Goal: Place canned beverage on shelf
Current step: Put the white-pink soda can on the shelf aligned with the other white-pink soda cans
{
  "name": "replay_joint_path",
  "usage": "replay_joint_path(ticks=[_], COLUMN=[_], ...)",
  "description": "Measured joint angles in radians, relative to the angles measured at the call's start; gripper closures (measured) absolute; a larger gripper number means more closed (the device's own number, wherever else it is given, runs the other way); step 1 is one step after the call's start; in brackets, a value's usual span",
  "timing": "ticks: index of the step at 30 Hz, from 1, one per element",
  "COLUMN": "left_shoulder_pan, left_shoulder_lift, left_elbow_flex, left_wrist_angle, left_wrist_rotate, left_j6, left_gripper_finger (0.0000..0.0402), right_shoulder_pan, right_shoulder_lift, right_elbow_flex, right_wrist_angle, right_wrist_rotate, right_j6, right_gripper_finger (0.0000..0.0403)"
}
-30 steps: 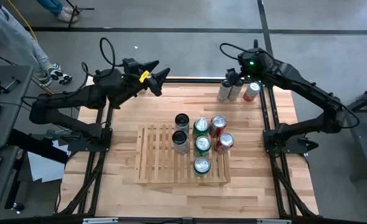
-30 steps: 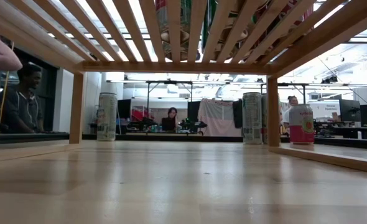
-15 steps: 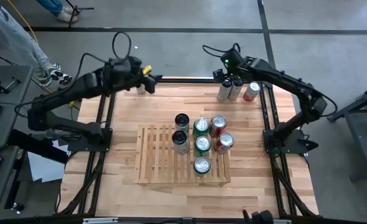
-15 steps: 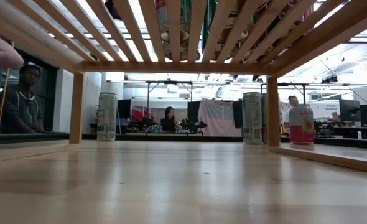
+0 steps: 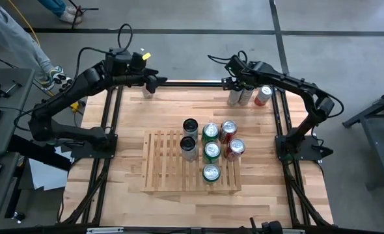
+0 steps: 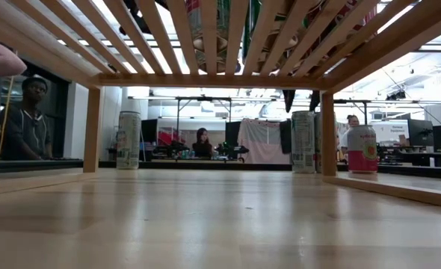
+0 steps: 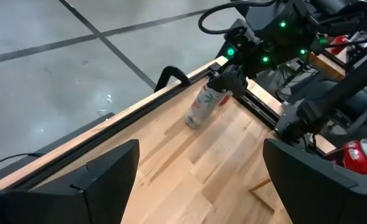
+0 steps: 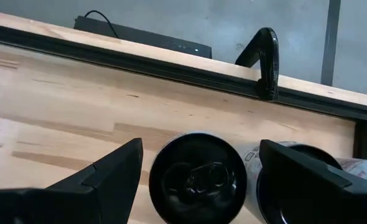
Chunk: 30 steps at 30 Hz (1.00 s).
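At the table's far right corner, the right gripper (image 5: 233,82) hangs with fingers spread wide around a black-topped can (image 8: 196,177), holding nothing. Opposite, the left gripper (image 5: 154,80) reaches over the far edge, also wide open and empty. Mid-table, the shelf (image 5: 161,162) carries seven cans.

**Two dark arms, cabled and lit**

Both arms are built of matt black segments with rounded joint housings. The left arm (image 5: 81,88) carries a looping black cable and a small yellow tag at about 1 o'clock of its wrist. The right arm (image 5: 296,88) trails thin black cables too; green indicator lights glow on its wrist housing. Each wrist's own fingers (image 8: 109,177) are broad, black and wedge-shaped.
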Motion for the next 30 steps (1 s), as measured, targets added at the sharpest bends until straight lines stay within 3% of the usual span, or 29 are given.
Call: replay_joint_path(ticks=[13,30], left_shoulder_pan=[-0.013,-0.018], left_shoulder_lift=[0.000,0.000], left_elbow_flex=[0.000,0.000], left_wrist_angle=[0.003,0.003], left_wrist_rotate=[-0.009,-0.013], left_j6=[-0.068,-0.099], left_gripper_finger=[0.0069,0.0069], right_shoulder_pan=[0.004,0.009], right_shoulder_lift=[0.000,0.000], right_elbow_flex=[0.000,0.000], right_wrist_angle=[-0.033,-0.023], right_wrist_rotate=[-0.027,-0.186], right_j6=[-0.183,-0.362], right_gripper_finger=[0.0095,0.0095])
